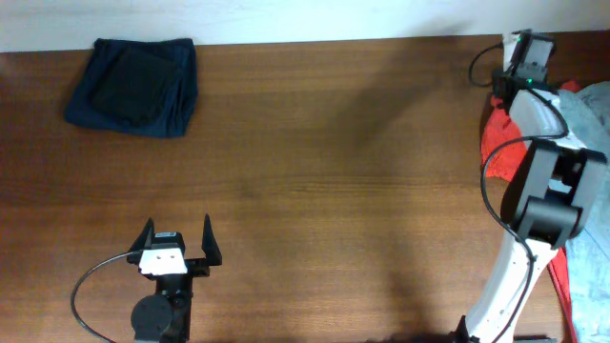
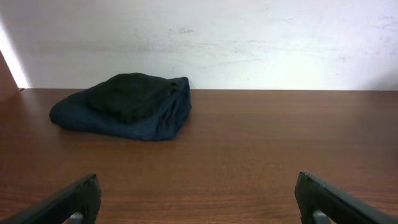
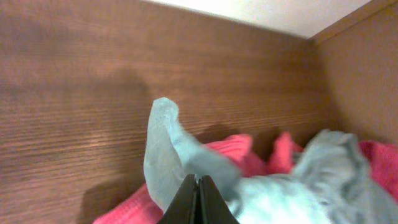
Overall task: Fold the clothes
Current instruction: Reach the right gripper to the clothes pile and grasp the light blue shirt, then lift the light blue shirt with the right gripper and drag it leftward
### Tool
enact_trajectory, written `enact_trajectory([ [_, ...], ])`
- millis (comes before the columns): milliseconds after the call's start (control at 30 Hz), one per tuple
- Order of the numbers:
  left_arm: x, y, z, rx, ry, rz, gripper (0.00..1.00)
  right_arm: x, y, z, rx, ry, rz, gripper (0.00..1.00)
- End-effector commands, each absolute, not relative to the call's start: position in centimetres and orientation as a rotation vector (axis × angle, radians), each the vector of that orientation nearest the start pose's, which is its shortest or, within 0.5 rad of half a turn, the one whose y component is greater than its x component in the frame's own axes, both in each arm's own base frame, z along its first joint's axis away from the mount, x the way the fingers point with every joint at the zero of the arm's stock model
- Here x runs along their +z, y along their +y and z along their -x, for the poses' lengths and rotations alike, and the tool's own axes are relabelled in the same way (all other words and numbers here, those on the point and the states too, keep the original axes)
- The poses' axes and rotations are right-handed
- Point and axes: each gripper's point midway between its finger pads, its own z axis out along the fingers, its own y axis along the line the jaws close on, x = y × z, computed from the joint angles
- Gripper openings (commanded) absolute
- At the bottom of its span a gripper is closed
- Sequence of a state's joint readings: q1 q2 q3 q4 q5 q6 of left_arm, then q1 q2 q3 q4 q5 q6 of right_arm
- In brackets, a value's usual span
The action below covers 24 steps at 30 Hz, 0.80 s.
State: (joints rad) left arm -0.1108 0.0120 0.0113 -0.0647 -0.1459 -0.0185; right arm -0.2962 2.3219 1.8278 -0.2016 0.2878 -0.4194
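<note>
— Grey-teal T-shirt (image 1: 589,100): where does it lie?
— At the far right edge of the table (image 1: 334,171), heaped with the red T-shirt (image 1: 494,135). From overhead the grey-teal T-shirt shows only as pale patches, because the right arm (image 1: 543,205) lies across both garments.
— And the right gripper?
— Overhead hides its fingers. The right wrist view shows the right gripper (image 3: 198,190) pressed together, close to a raised fold of the grey-teal cloth, with red fabric around it.
— The left side?
— The left gripper (image 1: 177,229) hangs spread wide over wood near the front edge, holding nothing. Its wrist view catches only two fingertips at the bottom corners, and faces a dark navy folded garment (image 2: 124,106) at the far left, near the white wall (image 2: 249,37).
— How much of the shirts shows?
— Both run off the right side of the overhead view, so their outlines cannot be made out.
</note>
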Motion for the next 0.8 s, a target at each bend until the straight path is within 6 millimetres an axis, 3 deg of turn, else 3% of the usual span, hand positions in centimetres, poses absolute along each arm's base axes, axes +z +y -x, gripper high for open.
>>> enact_trajectory([
  [0,16.0,-0.2,-24.6,0.029,1.636,0.021,1.0,17.6,-23.1,-58.4,-0.694,2.192,-0.08,0.04],
  [167,16.0,-0.2,-24.6,0.029,1.636,0.021,0.99,22.9,-22.3,-56.5,-0.658,2.147,-0.139,0.04],
  [400,16.0,-0.2,-24.6,0.029,1.636,0.021,0.99,29.8,-18.8,-53.5,-0.61,2.102,-0.086,0.04],
  [600,16.0,-0.2,-24.6,0.029,1.636,0.021,0.99,32.5,-13.6,-52.0,-0.557,2.103,0.007,0.04],
  [767,16.0,-0.2,-24.6,0.029,1.636,0.021,0.99,33.2,-6.3,-51.5,-0.473,2.115,0.157,0.04],
])
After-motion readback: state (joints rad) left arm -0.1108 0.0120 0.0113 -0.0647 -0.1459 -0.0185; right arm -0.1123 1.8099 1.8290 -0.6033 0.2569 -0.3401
